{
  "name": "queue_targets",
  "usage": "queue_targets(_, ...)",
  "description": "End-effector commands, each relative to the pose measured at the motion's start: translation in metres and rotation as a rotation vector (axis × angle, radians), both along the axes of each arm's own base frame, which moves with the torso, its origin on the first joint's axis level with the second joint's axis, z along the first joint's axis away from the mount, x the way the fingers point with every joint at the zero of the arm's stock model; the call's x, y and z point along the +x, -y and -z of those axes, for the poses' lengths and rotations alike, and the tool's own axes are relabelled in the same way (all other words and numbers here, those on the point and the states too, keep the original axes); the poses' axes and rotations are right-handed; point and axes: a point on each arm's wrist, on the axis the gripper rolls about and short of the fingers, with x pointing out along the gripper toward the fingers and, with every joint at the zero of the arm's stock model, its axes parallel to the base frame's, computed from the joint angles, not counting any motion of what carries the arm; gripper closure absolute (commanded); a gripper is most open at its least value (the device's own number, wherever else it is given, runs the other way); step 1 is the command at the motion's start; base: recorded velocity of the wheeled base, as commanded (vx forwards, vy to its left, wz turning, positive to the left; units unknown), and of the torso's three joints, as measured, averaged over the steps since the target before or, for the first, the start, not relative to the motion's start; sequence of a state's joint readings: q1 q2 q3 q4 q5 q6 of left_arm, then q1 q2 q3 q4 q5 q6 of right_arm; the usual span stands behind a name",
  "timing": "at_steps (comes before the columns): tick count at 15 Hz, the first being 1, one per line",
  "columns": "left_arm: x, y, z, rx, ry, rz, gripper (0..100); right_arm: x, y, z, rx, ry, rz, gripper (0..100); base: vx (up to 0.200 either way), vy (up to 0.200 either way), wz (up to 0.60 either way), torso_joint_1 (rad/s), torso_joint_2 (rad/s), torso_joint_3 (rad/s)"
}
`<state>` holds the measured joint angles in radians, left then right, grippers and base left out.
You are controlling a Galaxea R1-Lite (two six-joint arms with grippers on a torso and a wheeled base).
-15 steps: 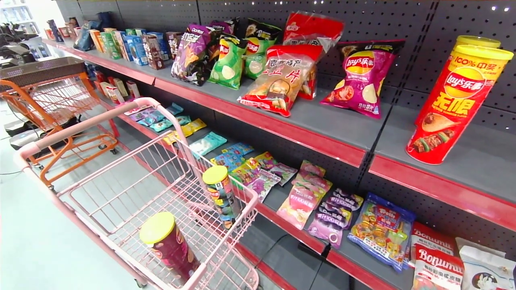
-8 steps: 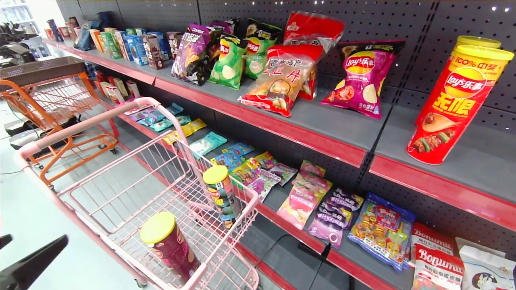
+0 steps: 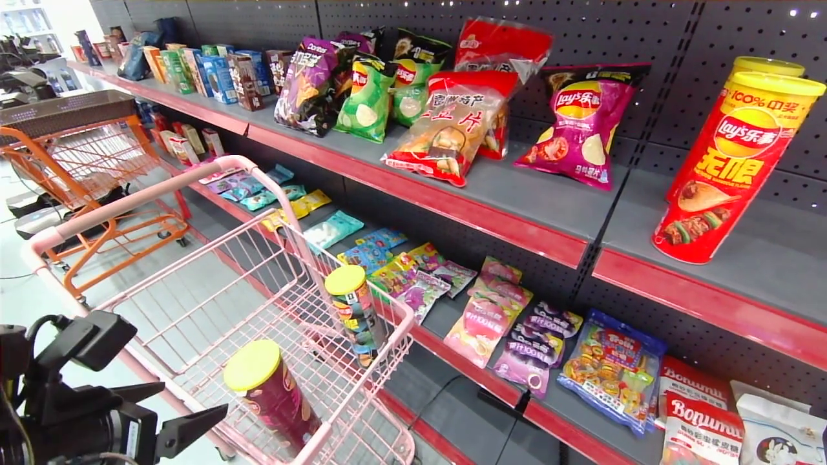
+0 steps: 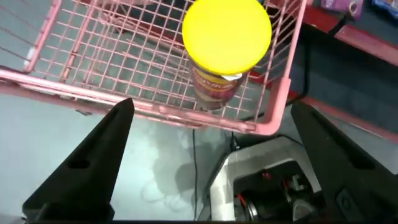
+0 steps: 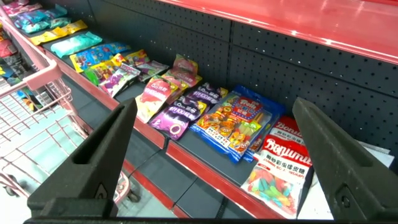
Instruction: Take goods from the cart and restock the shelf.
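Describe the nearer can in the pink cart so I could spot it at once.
Find the pink cart in front of the shelves. Two yellow-lidded cans stand inside; the nearer can is at its near corner. It is wide and maroon, the other can slim and multicoloured.

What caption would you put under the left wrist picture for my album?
Open left claw aimed at the yellow-lidded can standing in the pink cart.
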<state>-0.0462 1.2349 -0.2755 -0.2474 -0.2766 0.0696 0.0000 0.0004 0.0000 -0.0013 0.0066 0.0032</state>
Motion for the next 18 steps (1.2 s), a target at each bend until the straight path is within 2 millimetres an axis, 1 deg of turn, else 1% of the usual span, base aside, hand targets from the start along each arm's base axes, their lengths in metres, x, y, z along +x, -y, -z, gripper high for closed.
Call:
queue_targets(1,0.005,0.002,0.01,0.004,-0.062,0.015,0,0.0,0.0,0.0,0.0,-0.001,-0.001,0,0.0,0.0,0.0,0.0,0.0,0.0)
queue_targets(2,0.006,0.002,0.01,0.004,-0.06,0.015,0,0.0,0.0,0.0,0.0,-0.001,-0.001,0,0.0,0.0,0.0,0.0,0.0,0.0)
queue_targets(3,0.012,0.002,0.014,0.004,-0.054,0.015,0,0.0,0.0,0.0,0.0,-0.001,-0.001,0,0.0,0.0,0.0,0.0,0.0,0.0)
queue_targets(5,0.016,0.003,0.021,0.005,-0.065,0.018,0,0.0,0.0,0.0,0.0,-0.001,-0.001,0,0.0,0.0,0.0,0.0,0.0,0.0)
queue_targets(7,0.025,0.005,0.03,0.018,-0.085,0.042,0,0.0,0.0,0.0,0.0,-0.001,-0.001,0,0.0,0.0,0.0,0.0,0.0,0.0)
queue_targets(11,0.031,0.009,0.043,0.024,-0.145,0.087,0,0.0,0.0,0.0,0.0,-0.002,-0.001,0,0.0,0.0,0.0,0.0,0.0,0.0)
queue_targets(16,0.049,0.014,0.063,0.034,-0.112,0.116,0,0.0,0.0,0.0,0.0,-0.001,-0.001,0,0.0,0.0,0.0,0.0,0.0,0.0)
queue_targets(18,0.051,0.017,0.067,0.034,-0.119,0.132,0,0.0,0.0,0.0,0.0,-0.001,-0.001,0,0.0,0.0,0.0,0.0,0.0,0.0)
